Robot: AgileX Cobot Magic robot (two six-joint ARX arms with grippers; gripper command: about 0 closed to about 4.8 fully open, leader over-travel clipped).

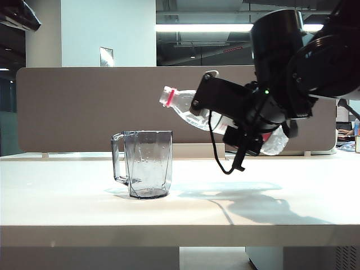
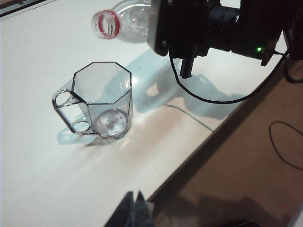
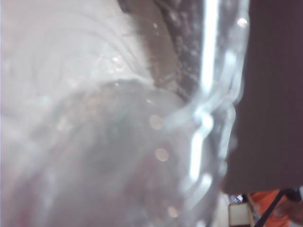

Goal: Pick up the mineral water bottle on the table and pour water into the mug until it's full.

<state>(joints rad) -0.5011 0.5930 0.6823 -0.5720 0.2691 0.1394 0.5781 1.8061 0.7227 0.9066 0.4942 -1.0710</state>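
Mineral water bottle point(image 1: 188, 109) tipped nearly flat, uncapped mouth above and right of the mug point(image 1: 147, 163) on the table point(image 1: 281, 205). Right gripper point(image 1: 239, 121) is clamped round its middle. Left gripper point(image 2: 135, 210) hangs apart, jaws seemingly together.

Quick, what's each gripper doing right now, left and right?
Left gripper: only the finger tips show, close together above the table edge, holding nothing; looks shut.
Right gripper: shut on the mineral water bottle, tilted above the mug.

bottle point(image 3: 118, 156) blurred in right wrist view; left gripper point(image 2: 135, 210) cut off — edge
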